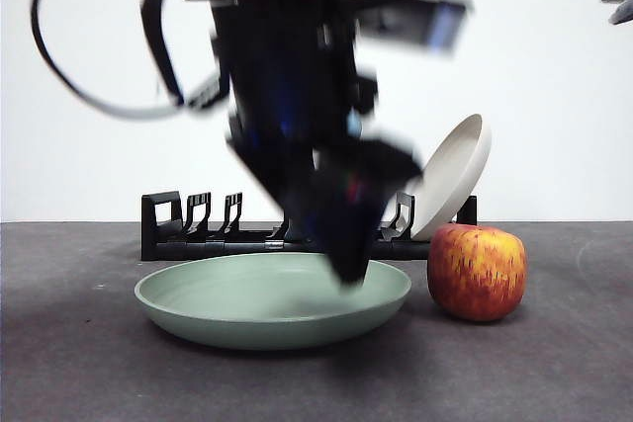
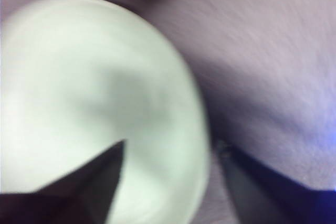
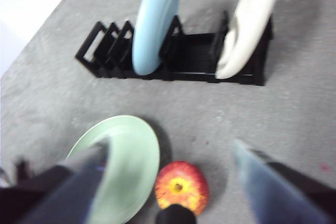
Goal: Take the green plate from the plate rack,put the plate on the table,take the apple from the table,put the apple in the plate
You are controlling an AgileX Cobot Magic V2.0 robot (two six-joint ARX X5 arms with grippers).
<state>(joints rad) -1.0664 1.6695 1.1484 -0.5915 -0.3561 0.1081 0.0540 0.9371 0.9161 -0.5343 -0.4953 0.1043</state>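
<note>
Though motion-blurred, left gripper (image 1: 348, 266) over green plate (image 1: 237, 305), rack (image 1: 183, 234) half-hidden.

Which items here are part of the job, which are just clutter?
Job: green plate flat on the table; apple beside it; plate rack; cream-white dish in the rack; left hand open at the plate's rim; right hand open above.

Clutter: light blue plate, in the rack.
</note>
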